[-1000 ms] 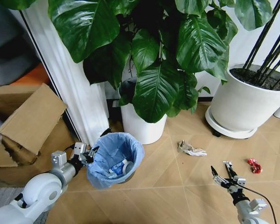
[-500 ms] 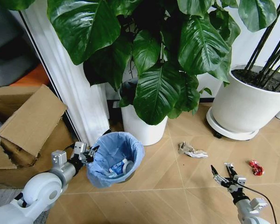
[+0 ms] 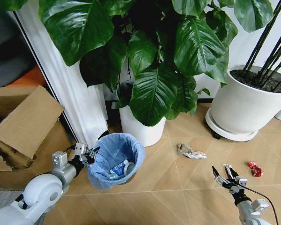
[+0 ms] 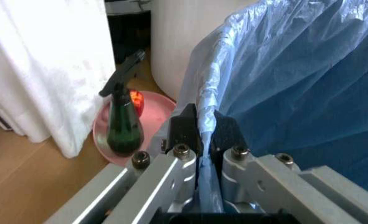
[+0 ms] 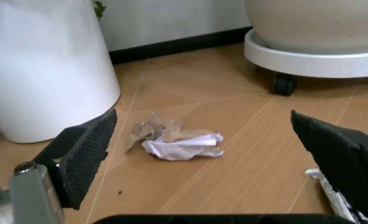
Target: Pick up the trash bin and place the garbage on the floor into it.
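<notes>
your left gripper pinches the rim of the trash bin, held by the white pot. your right gripper is spread wide above the floor, near a crumpled tissue.

Trash bin held at left off floor, before plant pot; crumpled tissue lying right of bin; red wrapper lying further right, before large pot.
</notes>
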### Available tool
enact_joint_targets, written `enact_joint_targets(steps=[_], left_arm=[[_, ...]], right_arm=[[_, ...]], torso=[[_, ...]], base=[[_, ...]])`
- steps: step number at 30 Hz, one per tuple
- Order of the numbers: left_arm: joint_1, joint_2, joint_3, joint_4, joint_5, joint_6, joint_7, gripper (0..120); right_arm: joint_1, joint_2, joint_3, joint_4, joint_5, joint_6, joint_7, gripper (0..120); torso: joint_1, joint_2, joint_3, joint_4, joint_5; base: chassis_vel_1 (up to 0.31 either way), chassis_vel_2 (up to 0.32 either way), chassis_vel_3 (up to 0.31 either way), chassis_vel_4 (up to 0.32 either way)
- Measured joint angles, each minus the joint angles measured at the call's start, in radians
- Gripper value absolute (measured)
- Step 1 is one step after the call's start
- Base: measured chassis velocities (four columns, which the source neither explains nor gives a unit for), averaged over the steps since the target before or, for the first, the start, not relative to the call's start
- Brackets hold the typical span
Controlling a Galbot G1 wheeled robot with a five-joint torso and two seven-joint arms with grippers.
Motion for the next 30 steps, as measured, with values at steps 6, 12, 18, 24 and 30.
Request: enact_joint_targets(steps=[6,12,18,24,30], left_arm=[[0.005,0.0,-0.001,-0.006,0.001,0.0,-0.001,0],[0.006,0.0,-0.003,-0.007,0.001,0.0,-0.002,0],[0.006,0.0,-0.003,-0.009,0.002,0.001,-0.002,0],[0.005,0.002,-0.004,-0.01,0.002,0.001,-0.003,0],[0.002,0.002,-0.004,-0.01,0.001,0.001,-0.004,0]], right_arm=[[-0.005,0.0,0.002,0.005,0.0,0.003,-0.003,100],[-0.008,0.001,0.004,0.006,-0.001,0.008,-0.004,100],[-0.01,0.003,0.005,0.008,-0.001,0.011,-0.005,100],[-0.009,0.004,0.005,0.007,-0.001,0.017,-0.012,100],[-0.007,0.004,0.004,0.005,-0.001,0.019,-0.012,100]], torso=[[0.0,0.0,0.0,0.0,0.0],[0.0,0.0,0.0,0.0,0.0],[0.0,0.0,0.0,0.0001,0.0],[0.0,0.0,0.0,0.0001,0.0],[0.0,0.0,0.0,0.0002,0.0]], base=[[-0.065,-0.003,0.055,0.0],[-0.065,-0.009,0.058,-0.002],[-0.066,-0.015,0.068,0.014],[-0.069,-0.047,0.064,0.037],[-0.085,-0.09,0.09,0.084]])
